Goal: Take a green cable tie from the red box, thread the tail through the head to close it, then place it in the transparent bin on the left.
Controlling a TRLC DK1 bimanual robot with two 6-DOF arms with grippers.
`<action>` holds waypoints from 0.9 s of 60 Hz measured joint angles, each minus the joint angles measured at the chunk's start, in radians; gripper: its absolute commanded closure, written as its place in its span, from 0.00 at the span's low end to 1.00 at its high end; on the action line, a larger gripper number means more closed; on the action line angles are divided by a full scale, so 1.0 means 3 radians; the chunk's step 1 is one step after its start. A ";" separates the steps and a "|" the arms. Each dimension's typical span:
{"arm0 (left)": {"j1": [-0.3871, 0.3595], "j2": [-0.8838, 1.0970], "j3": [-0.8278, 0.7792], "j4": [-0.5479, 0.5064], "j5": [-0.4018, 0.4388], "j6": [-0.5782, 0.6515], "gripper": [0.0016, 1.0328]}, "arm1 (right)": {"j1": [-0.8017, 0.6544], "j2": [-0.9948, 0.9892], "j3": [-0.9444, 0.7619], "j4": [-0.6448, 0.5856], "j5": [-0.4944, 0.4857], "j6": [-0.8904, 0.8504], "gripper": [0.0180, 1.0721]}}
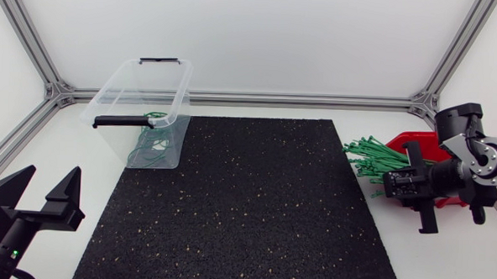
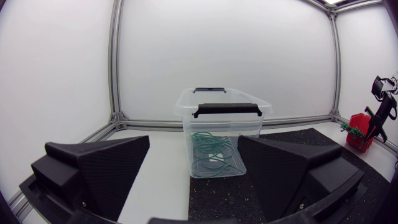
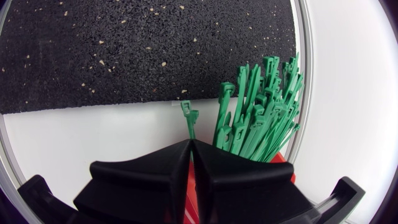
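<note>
The red box (image 1: pixel 422 140) stands at the table's right, with a bundle of green cable ties (image 1: pixel 368 153) fanning out of it toward the mat. My right gripper (image 1: pixel 395 185) is over the box's front. In the right wrist view its fingers (image 3: pixel 191 144) are shut on two green cable ties (image 3: pixel 188 118), whose heads stick out ahead of the tips, beside the bundle (image 3: pixel 261 106). The transparent bin (image 1: pixel 145 110) stands at the back left with closed green ties (image 2: pixel 211 157) in it. My left gripper (image 1: pixel 48 202) rests open at the front left, facing the bin (image 2: pixel 224 124).
A black speckled mat (image 1: pixel 245 207) covers the table's middle. The bin has black handles (image 1: pixel 119 121). White table shows between the mat and the red box (image 3: pixel 93 137).
</note>
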 measured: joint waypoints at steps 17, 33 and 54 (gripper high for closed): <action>0.0000 0.0000 0.0000 0.0000 0.0000 0.0000 0.04 | 0.0000 -0.0179 0.0001 -0.0210 -0.0078 0.0001 0.95; 0.0000 0.0000 0.0000 0.0000 0.0000 0.0000 0.04 | 0.0000 -0.0434 0.0001 -0.0434 -0.0238 0.0001 0.95; -0.0001 0.0000 0.0000 -0.0001 0.0000 0.0000 0.04 | 0.0000 -0.0690 0.0393 -0.1099 -0.0693 0.0128 0.95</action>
